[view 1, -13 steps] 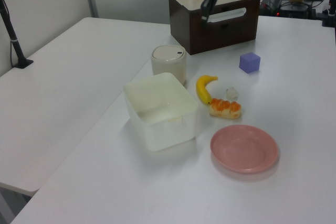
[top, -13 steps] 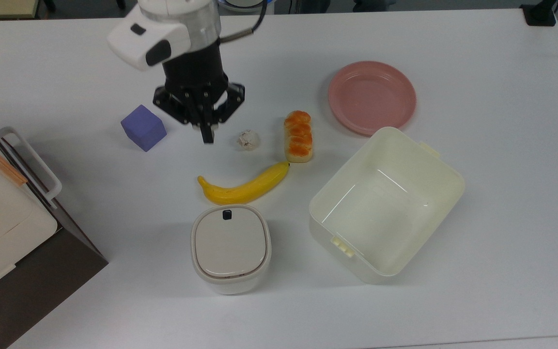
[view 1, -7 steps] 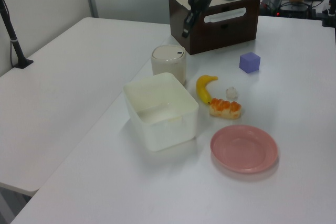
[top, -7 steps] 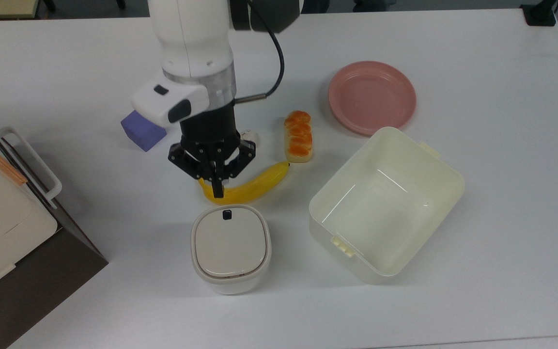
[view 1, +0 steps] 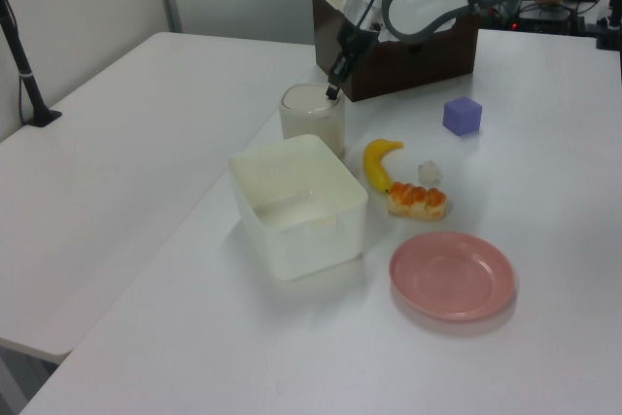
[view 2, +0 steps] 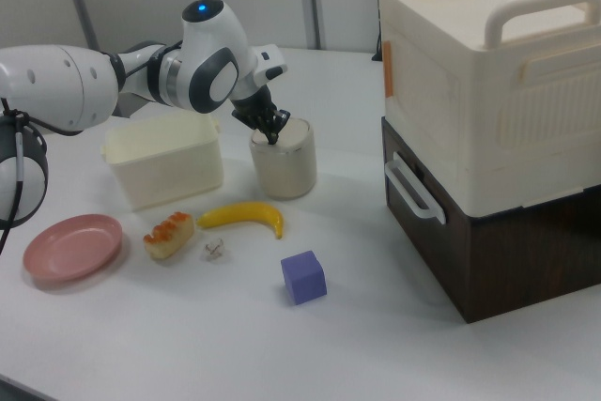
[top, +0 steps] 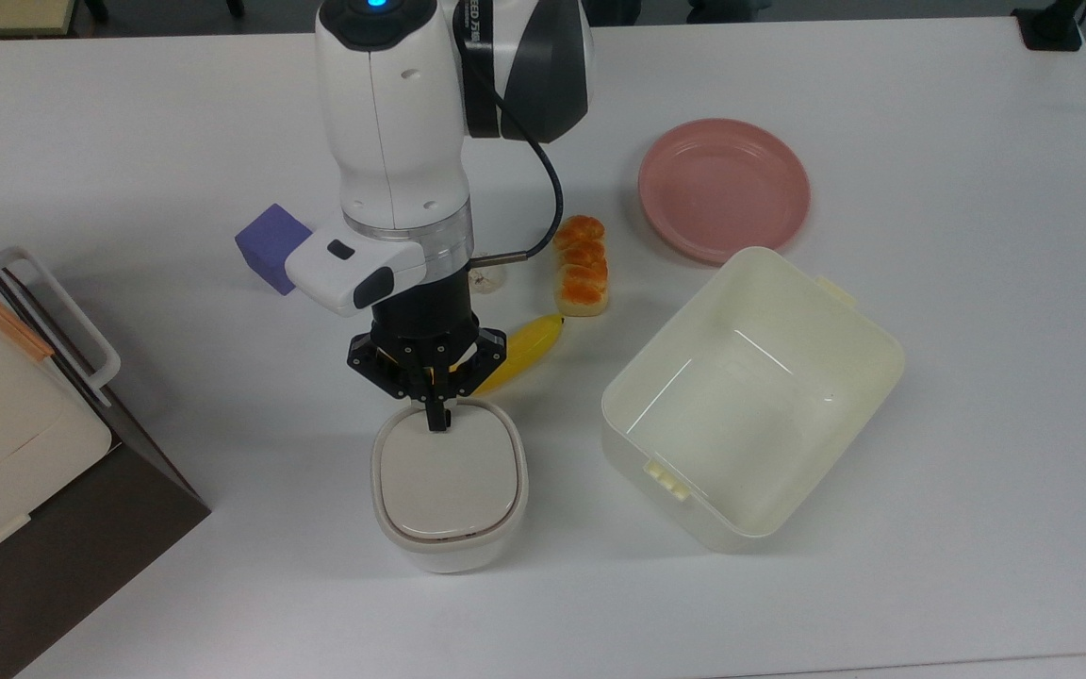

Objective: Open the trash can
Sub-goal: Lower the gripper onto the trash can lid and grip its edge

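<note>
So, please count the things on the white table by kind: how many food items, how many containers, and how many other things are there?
Food: 2, the banana and the bread roll.
Containers: 3, the trash can, the cream tub and the dark drawer box.
Dishes: 1, the pink plate.
Blocks: 1, the purple cube.
Scraps: 1, the crumpled paper ball.
Appliances: 1, the white appliance.
Total: 9.

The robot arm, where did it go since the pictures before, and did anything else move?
The hand travelled from beside the purple cube, over the banana, to the trash can. Its closed tip now sits at the lid's edge, right where the dark button was seen before. It grabbed nothing. The lid is still shut, and the cube, banana, bread, plate and tub stayed put.
</note>
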Controlling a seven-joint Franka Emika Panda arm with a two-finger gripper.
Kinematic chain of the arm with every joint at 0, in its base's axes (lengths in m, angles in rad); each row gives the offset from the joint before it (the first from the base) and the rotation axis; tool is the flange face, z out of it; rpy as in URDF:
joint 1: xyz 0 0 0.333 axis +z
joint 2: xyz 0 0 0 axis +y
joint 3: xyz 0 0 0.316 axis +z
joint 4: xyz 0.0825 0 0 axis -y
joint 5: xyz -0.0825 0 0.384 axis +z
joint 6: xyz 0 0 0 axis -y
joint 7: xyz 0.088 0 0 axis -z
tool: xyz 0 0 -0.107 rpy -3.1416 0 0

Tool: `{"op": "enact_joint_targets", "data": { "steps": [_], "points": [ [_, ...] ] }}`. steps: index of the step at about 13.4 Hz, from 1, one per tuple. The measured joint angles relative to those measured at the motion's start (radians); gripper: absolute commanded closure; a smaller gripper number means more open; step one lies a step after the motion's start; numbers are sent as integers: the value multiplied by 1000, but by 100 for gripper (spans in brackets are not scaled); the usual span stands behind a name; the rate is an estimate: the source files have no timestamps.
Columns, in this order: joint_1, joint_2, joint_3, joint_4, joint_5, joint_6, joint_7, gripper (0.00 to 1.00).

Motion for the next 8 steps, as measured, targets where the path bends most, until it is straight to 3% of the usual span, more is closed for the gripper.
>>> {"op": "enact_joint_targets", "data": {
  "steps": [8],
  "points": [
    [1,2,0,1,-10,1,0,100]
  ]
}}
